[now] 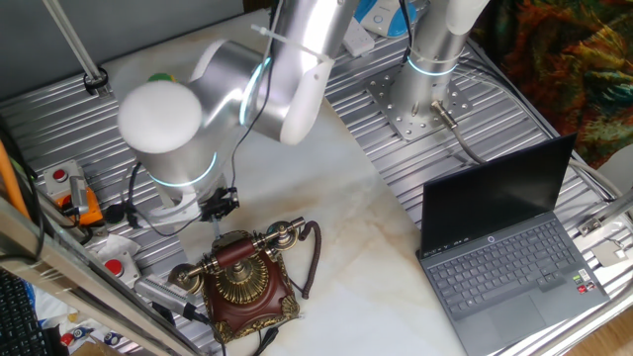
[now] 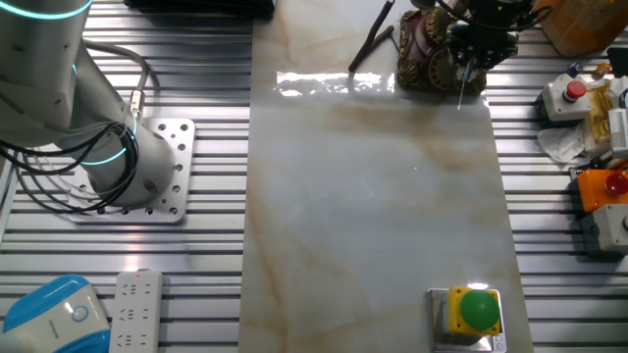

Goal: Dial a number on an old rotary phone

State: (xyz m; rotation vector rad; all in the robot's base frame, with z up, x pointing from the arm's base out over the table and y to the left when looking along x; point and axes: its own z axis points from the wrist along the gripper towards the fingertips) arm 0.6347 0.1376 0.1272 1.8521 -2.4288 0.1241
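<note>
The old rotary phone [image 1: 240, 280] sits at the near edge of the marble-look tabletop [image 1: 336, 227] in one fixed view, its dark reddish-brown body trimmed in brass, the brass dial facing up and the handset [image 1: 237, 255] lying across the cradle on top. A dark cord [image 1: 313, 259] loops out from its right side onto the tabletop. The robot arm [image 1: 227, 94] bends over from its base plate [image 1: 415, 104] and reaches down just behind the phone, where its dark wrist end and cables hang close above the handset. In the other fixed view the phone [image 2: 429, 49] shows at the far end of the tabletop, and the gripper [image 2: 469, 71] hangs right over it with a thin pointed tip reaching down beside the phone's body; I cannot tell whether the 2 fingers are apart or together, because they are small and dark against the phone. An open laptop [image 1: 509, 247] with a dark screen sits on the ribbed metal surface well to the right of the phone. A green push button in a yellow box [image 2: 476, 312] stands at the opposite end of the tabletop, well apart from the phone. A white power strip [image 2: 138, 309] lies near the arm's base.
</note>
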